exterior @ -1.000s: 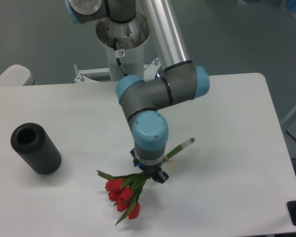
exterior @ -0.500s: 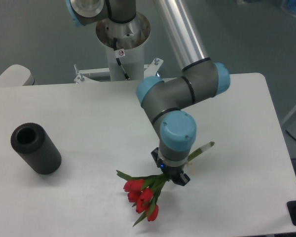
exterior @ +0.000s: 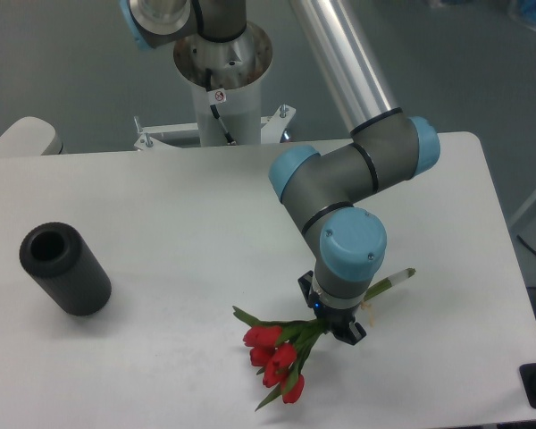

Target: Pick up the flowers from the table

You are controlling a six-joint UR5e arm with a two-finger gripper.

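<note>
Gripping the flowers, the tool

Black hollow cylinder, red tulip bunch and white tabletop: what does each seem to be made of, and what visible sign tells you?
Black hollow cylinder: matte and thick-walled, possibly foam or rubber; no shine.
Red tulip bunch: evenly coloured petals with a pale stem end, perhaps artificial; cannot tell for sure.
White tabletop: smooth with a soft sheen, probably laminate or painted board.

End effector clamped on flowers, white table, black cylinder left
</note>
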